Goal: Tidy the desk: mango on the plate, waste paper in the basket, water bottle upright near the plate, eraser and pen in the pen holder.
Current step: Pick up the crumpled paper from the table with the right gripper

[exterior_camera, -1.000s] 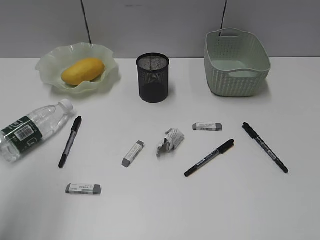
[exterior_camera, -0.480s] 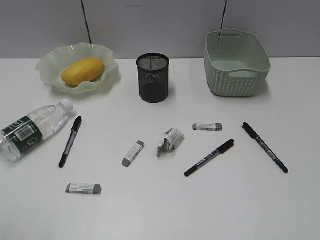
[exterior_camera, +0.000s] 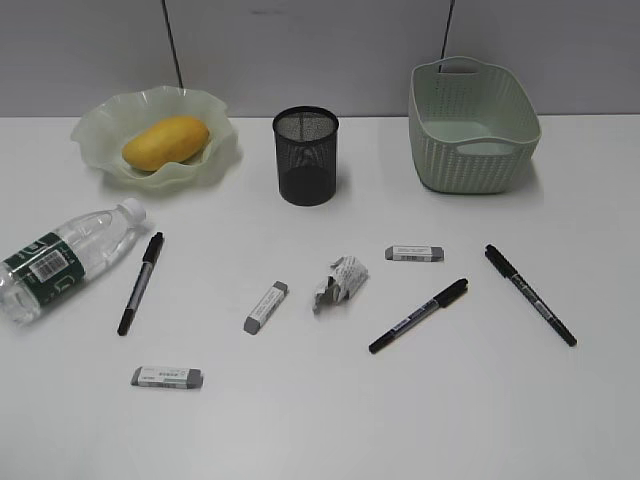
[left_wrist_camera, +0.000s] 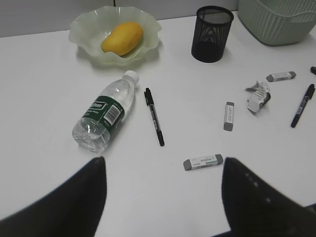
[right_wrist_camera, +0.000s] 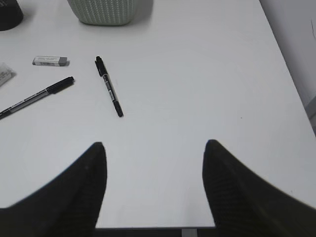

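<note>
The yellow mango (exterior_camera: 166,141) lies in the wavy green plate (exterior_camera: 92,126). On its side at the desk's left lies the water bottle (exterior_camera: 65,260). The waste paper (exterior_camera: 340,281) sits mid-desk, in front of the black mesh pen holder (exterior_camera: 306,155) and the basket (exterior_camera: 472,125). Three pens (exterior_camera: 140,283) (exterior_camera: 418,316) (exterior_camera: 530,294) and three erasers (exterior_camera: 266,306) (exterior_camera: 167,377) (exterior_camera: 415,253) lie loose. My left gripper (left_wrist_camera: 164,160) hangs open above the desk, near one eraser (left_wrist_camera: 203,162) and the bottle (left_wrist_camera: 104,117). My right gripper (right_wrist_camera: 155,143) is open over bare desk, short of a pen (right_wrist_camera: 109,86).
The desk (exterior_camera: 330,420) ends at a grey wall behind the plate, holder and basket. Its right edge (right_wrist_camera: 291,84) and front edge show in the right wrist view. Neither arm shows in the exterior view.
</note>
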Controlling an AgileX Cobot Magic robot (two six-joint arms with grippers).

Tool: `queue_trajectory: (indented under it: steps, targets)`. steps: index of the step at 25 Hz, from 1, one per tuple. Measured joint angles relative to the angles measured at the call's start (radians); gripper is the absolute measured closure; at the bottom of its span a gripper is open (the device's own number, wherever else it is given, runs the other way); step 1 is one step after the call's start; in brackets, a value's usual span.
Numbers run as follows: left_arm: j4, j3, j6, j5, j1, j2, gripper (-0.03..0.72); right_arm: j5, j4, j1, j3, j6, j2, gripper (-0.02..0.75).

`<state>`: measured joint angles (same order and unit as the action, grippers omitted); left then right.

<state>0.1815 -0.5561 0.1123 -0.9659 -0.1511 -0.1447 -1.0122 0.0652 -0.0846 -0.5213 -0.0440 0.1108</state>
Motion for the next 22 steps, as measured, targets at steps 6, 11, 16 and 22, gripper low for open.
queue_trajectory:
  steps: [6, 11, 16, 22]
  targets:
    - [0.000, 0.004, 0.000, 0.001, 0.000, 0.000, 0.137, 0.185, -0.004, 0.000, -0.016, -0.001, 0.235, 0.248]
    - [-0.018, 0.005, 0.000, 0.025, 0.000, 0.000, 0.146, 0.349, -0.092, 0.000, -0.036, -0.004, 0.406, 0.248]
    - [-0.022, 0.005, 0.000, 0.031, 0.000, 0.000, 0.180, 0.356, -0.173, 0.000, -0.101, -0.005, 0.639, 0.248]
    - [-0.056, 0.021, 0.000, 0.078, 0.000, 0.000, 0.186, 0.325, -0.253, -0.066, -0.226, 0.028, 0.947, 0.248]
